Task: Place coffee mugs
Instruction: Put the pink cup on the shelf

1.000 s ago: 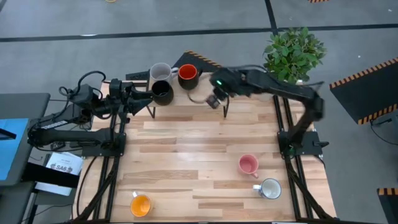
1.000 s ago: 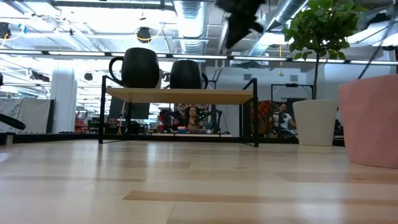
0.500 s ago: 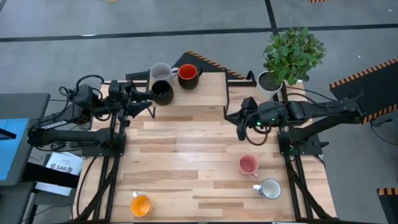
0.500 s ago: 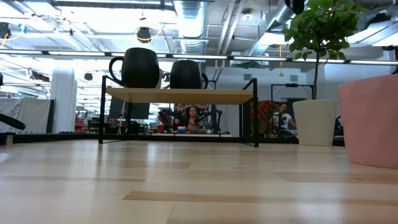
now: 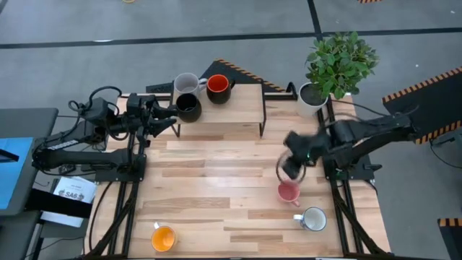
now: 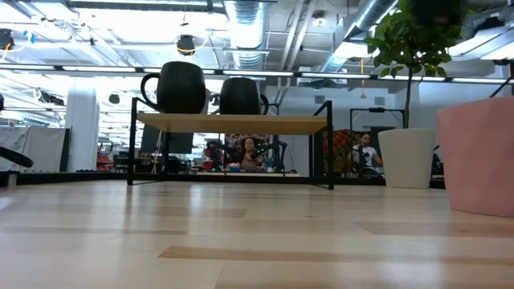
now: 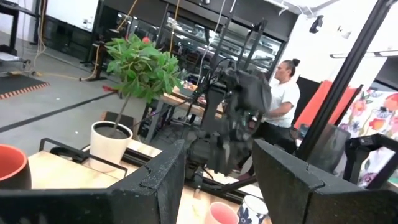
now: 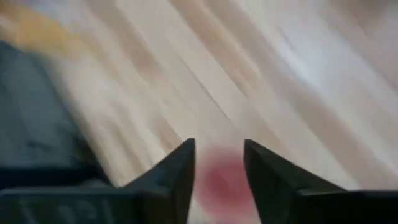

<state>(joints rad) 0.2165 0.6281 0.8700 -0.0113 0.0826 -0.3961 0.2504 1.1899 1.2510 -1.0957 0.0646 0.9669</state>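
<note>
Three coffee mugs stand on their bases on the low wooden shelf (image 5: 231, 108) at the far side: grey (image 5: 186, 82), black (image 5: 189, 107) and red-orange (image 5: 217, 87). A pink mug (image 5: 288, 192), a white mug with blue pattern (image 5: 314, 218) and a yellow-orange mug (image 5: 163, 237) stand on the table. My right gripper (image 5: 292, 167) hovers open just above the pink mug, which shows blurred beyond its fingers (image 8: 217, 180). My left gripper (image 5: 172, 118) waits open at the shelf's left end, beside the black mug.
A white pot with a green plant (image 5: 317, 92) stands at the far right corner, beside the shelf. The shelf's black metal legs (image 6: 329, 144) rise from the table. Bare wood lies between the shelf and the near mugs. People show in the room beyond the table.
My right gripper has swept quickly from the shelf, near the red-orange mug, toward the table's near right, and now hangs over the pink mug. The mugs have stayed where they were.
</note>
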